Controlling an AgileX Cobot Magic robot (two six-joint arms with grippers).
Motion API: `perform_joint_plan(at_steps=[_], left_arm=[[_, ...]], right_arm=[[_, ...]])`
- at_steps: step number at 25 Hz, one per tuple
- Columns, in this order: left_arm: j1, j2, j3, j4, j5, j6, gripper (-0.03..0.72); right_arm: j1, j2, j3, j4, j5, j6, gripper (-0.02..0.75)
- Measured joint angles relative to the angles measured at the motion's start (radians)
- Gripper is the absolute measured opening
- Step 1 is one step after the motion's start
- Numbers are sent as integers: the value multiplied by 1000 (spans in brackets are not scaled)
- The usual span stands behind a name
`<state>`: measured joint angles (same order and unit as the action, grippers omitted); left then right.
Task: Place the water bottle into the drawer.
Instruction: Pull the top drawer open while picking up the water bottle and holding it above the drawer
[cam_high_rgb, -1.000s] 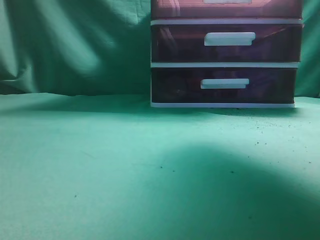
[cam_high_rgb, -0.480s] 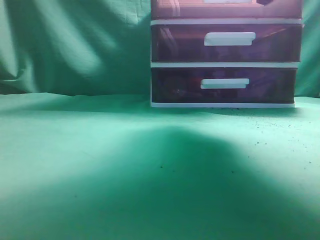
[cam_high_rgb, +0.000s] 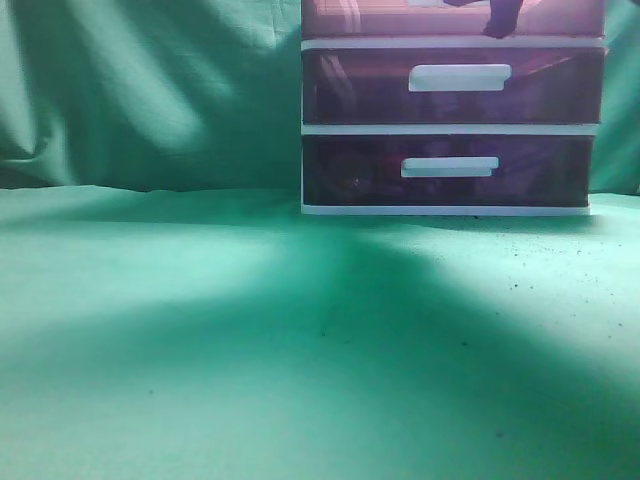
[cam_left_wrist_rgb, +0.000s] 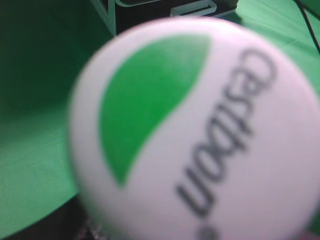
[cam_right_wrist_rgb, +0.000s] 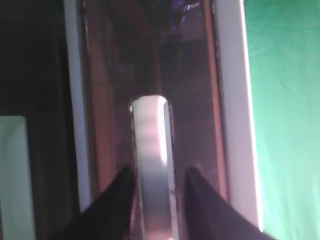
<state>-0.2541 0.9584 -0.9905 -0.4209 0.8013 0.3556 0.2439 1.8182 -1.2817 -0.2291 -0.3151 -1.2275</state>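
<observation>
The water bottle's white cap (cam_left_wrist_rgb: 200, 130), with a green leaf and dark lettering, fills the left wrist view, very close to the camera. Its clear body and my left gripper's fingers are hidden behind it. The bottle does not show in the exterior view. The drawer (cam_high_rgb: 380, 18) is the top tier of the white-framed unit and is closed. My right gripper (cam_high_rgb: 500, 20) hangs in front of it. In the right wrist view the two dark fingers (cam_right_wrist_rgb: 159, 172) stand open on either side of the drawer's white bar handle (cam_right_wrist_rgb: 150, 145), with a narrow gap on each side.
Two lower drawers (cam_high_rgb: 450, 95) (cam_high_rgb: 450, 170) of the same unit are closed. The unit stands at the back right on a green cloth (cam_high_rgb: 200, 330) that also hangs behind as a backdrop. A broad shadow lies across the cloth. The unit's corner shows in the left wrist view (cam_left_wrist_rgb: 135, 5).
My right gripper has come down into the exterior view in front of the top drawer. The shadow on the cloth has spread leftward and widened.
</observation>
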Motion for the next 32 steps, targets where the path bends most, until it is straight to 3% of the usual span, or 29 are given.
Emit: perform_joint_plan(at_steps=[2, 4, 10, 28, 32], left_arm=[[0, 0, 0, 0, 0, 0, 312], [0, 0, 0, 0, 0, 0, 312], [0, 0, 0, 2, 0, 0, 312], [0, 0, 0, 10, -44, 0, 312], [0, 0, 0, 9, -45, 0, 312]], right_arm=[[0, 6, -2, -1, 2, 0, 170], [0, 8, -2, -7, 8, -6, 102], [0, -9, 16, -21, 13, -29, 106], [2, -337, 484, -49, -95, 9, 106], [52, -370, 520, -38, -97, 60, 106]])
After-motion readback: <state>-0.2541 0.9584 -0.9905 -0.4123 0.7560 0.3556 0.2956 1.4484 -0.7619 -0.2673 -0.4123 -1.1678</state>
